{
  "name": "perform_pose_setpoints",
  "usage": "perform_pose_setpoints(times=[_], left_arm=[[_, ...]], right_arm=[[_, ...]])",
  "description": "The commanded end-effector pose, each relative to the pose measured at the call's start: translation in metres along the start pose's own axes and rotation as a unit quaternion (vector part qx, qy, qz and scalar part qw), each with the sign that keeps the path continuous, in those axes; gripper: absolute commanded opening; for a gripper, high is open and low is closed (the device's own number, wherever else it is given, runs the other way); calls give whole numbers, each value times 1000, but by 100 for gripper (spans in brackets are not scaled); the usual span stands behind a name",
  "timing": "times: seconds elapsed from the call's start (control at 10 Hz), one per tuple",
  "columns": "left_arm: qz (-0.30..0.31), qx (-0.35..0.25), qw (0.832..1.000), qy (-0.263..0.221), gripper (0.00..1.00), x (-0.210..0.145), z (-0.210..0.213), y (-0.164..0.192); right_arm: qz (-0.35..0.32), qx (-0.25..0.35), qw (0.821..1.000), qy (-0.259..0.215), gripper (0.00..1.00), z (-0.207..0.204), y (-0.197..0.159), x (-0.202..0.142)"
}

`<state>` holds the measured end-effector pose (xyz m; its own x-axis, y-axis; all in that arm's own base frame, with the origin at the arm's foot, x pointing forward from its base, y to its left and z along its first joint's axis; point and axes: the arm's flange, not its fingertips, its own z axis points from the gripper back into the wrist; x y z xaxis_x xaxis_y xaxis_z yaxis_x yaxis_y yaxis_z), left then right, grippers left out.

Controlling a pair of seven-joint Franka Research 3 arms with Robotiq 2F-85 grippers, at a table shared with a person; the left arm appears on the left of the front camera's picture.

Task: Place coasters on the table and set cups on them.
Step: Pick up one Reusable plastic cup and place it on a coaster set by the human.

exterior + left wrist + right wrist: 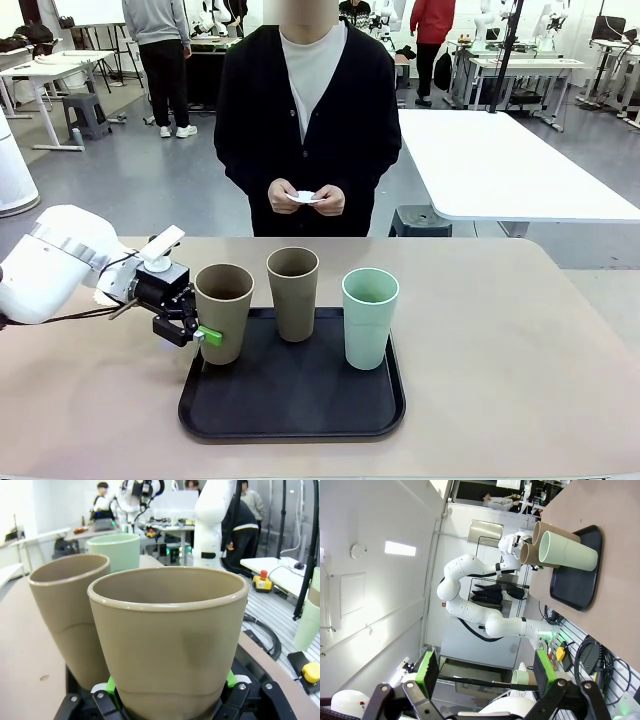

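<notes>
A tray (pixel 290 425) lies near-centre on the table (pixel 520 350); on it stand a left cup (pixel 224 310), a middle cup (pixel 293 292) farther back, and a right cup (pixel 369 318); beyond the far edge, coasters (pixel 304 197) sit in a person's hands (pixel 329 201)

Front cam looks across my counter (pixel 500 350); left wrist cam's right up against the cups (pixel 170 645), right wrist's far off, sideways.

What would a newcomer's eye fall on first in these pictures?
Three tall cups stand on a black tray on the table: two tan, one mint green. The left arm's hand clamps the left tan cup low on its side. Across the table, a person holds white coasters.
</notes>
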<state>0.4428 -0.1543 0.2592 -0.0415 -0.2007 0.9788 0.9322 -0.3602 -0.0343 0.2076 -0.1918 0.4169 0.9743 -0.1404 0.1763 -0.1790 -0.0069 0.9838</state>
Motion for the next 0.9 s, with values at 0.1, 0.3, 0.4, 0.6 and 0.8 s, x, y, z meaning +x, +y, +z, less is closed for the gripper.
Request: perform_pose_setpoints(times=[0.1,0.3,0.4,0.6,0.8], left_arm=[[-13,44,997,-68,0,79,29,-28],[-36,90,991,-90,0,141,62,-44],[-37,113,988,-93,0,163,76,-46],[-23,136,986,-89,0,176,88,-45],[-43,118,988,-88,0,184,96,-48]], right_arm=[[3,3,1000,-2,100,1,0,-1],[3,3,1000,-2,100,1,0,-1],[3,3,1000,-2,100,1,0,-1],[3,3,1000,-2,100,1,0,-1],[3,3,1000,-2,100,1,0,-1]])
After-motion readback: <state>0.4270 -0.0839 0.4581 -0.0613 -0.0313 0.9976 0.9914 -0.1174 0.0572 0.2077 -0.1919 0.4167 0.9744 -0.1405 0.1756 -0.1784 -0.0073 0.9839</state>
